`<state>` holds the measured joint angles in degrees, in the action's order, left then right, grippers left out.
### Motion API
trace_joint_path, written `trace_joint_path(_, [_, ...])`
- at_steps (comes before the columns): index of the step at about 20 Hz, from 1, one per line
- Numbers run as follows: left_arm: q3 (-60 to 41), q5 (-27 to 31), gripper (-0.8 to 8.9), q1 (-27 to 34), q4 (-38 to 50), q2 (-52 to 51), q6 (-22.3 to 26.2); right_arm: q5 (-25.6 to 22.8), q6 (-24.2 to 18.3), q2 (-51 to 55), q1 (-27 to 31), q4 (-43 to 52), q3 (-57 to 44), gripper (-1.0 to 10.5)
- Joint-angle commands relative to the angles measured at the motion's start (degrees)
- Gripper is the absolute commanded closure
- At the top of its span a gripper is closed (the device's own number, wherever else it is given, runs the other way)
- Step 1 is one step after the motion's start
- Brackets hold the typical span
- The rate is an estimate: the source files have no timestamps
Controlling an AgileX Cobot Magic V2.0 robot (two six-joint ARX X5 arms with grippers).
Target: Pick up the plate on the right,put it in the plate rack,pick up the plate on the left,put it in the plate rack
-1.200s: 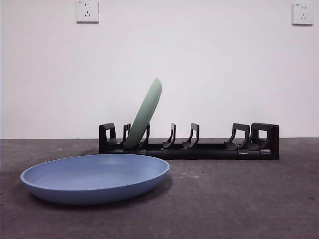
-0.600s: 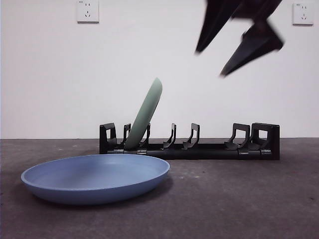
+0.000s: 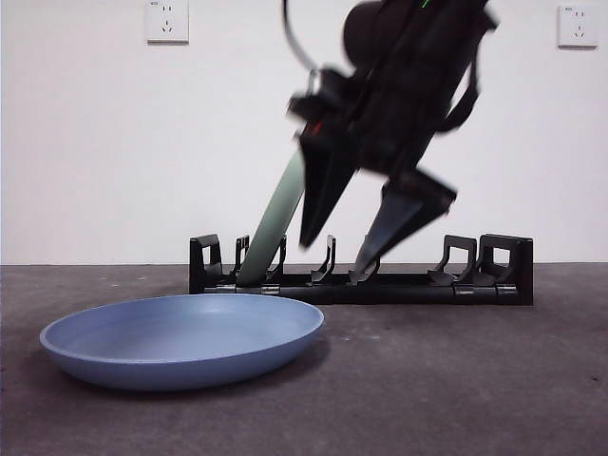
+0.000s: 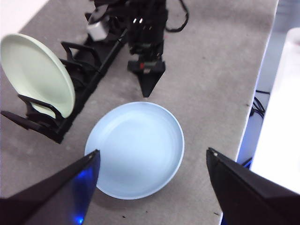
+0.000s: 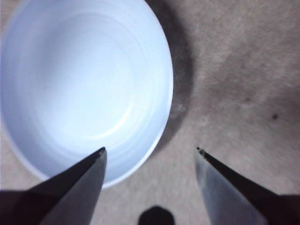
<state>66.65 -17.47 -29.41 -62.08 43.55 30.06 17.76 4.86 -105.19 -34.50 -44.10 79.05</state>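
A blue plate [image 3: 180, 340] lies flat on the dark table at the left front, also seen in the left wrist view [image 4: 136, 147] and the right wrist view [image 5: 79, 79]. A pale green plate [image 3: 277, 218] [image 4: 35, 70] stands tilted in the left end of the black plate rack [image 3: 408, 285] [image 4: 86, 65]. My right gripper [image 3: 332, 256] [image 5: 151, 150] hangs open in front of the rack's middle, just above the blue plate's right rim, holding nothing. My left gripper [image 4: 153, 151] is open high above the blue plate and out of the front view.
Two wall sockets [image 3: 167, 21] [image 3: 577, 26] sit on the white wall behind the rack. The table's edge [image 4: 262, 70] runs beside the blue plate, with cables and a white surface [image 4: 286, 117] beyond it.
The right arm has dropped from the upper right down and leftward in front of the rack, toward the blue plate. Both plates and the rack have stayed put.
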Motion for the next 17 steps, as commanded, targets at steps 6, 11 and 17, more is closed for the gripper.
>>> trace_joint_path(6, [-0.1, 0.0, 4.28, -1.4, 0.2, 0.8, 1.1, -1.8, 3.4, -5.8, -1.6, 4.1, -0.6, 6.3])
trace_joint_path(11, [-0.1, 0.0, 4.28, -2.1, 0.2, 0.8, 1.2, -1.8, 4.2, -7.9, -1.6, 5.4, -0.6, 6.4])
trace_joint_path(17, [-0.1, 0.2, 4.28, -2.9, 0.2, 1.0, 1.3, -1.8, 4.6, -8.3, -1.6, 5.9, -0.6, 8.6])
